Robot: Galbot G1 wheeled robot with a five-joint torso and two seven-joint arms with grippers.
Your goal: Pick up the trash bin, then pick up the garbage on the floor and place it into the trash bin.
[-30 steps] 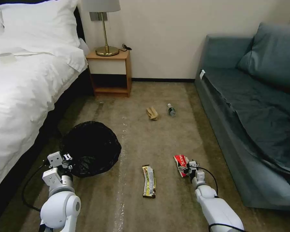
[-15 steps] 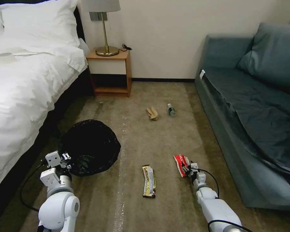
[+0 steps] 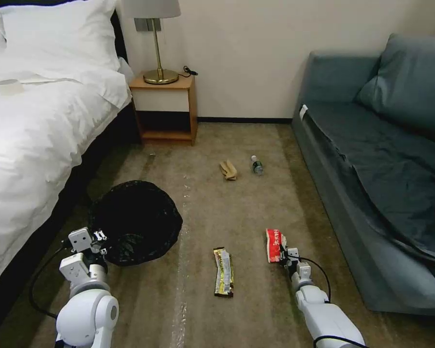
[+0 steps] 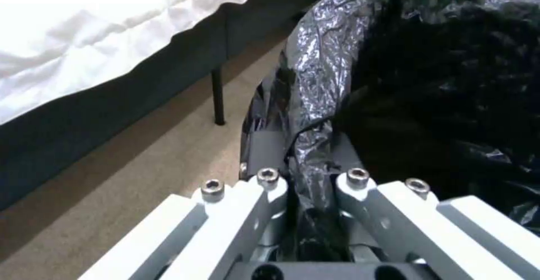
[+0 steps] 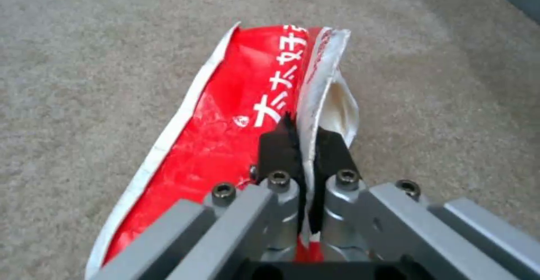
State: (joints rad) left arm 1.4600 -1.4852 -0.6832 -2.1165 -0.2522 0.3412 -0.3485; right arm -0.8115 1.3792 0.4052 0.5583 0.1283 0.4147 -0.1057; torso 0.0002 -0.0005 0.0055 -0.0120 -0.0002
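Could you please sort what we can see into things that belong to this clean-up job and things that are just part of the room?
Job:
- bin, held at its rim by the left gripper
- red packet, pinched by the right gripper
- bar wrapper
- crumpled paper
- bottle

Just there:
- bed
- lamp
- nightstand
- sofa

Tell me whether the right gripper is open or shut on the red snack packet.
Shut on it. The right gripper has its black fingertips pinching the white edge of the red snack packet above the carpet.
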